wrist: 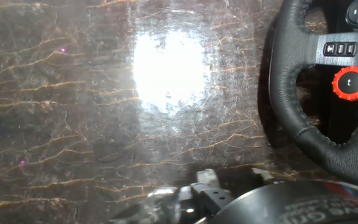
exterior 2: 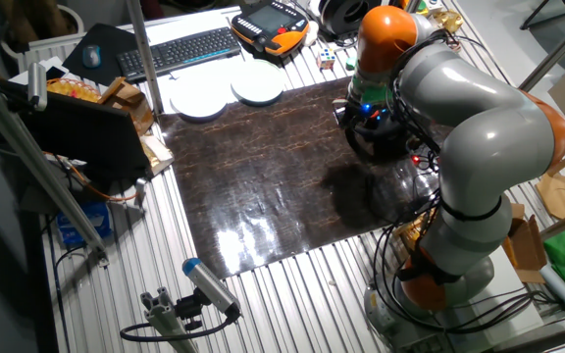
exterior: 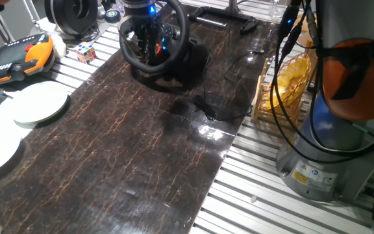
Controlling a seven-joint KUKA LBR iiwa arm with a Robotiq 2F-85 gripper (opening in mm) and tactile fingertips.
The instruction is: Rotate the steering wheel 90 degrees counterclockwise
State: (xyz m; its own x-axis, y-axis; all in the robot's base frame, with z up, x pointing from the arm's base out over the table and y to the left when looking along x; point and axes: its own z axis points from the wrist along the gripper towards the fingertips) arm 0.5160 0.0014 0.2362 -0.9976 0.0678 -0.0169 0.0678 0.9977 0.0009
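The steering wheel (exterior: 153, 40) stands at the far end of the dark marble-patterned mat (exterior: 135, 130) in one fixed view, tilted on its black base (exterior: 174, 77), with a blue glow and small red lights at its hub. The gripper (exterior: 145, 44) hangs directly in front of the wheel's face, inside the circle of the rim; whether its fingers are open or clamped on the wheel cannot be told from any view.

In the other fixed view the grey arm with orange joints (exterior 2: 459, 108) bends over the mat (exterior 2: 273, 167), and the gripper (exterior 2: 369, 110) sits at the wheel (exterior 2: 381, 137) near the mat's right edge.

The hand view shows the leather-stitched rim (wrist: 284, 93) on the right, curving down and around, with a round red button (wrist: 352, 83) and a small row of buttons (wrist: 340, 48) on the spoke. A bright reflection lies on the mat (wrist: 73, 112) to the left of the rim.

Beside the mat in the first fixed view lie two white plates (exterior: 41, 103), an orange and black teach pendant (exterior: 17, 57), a Rubik's cube (exterior: 86, 51), and a yellow wire basket (exterior: 289, 81) by the arm's base.
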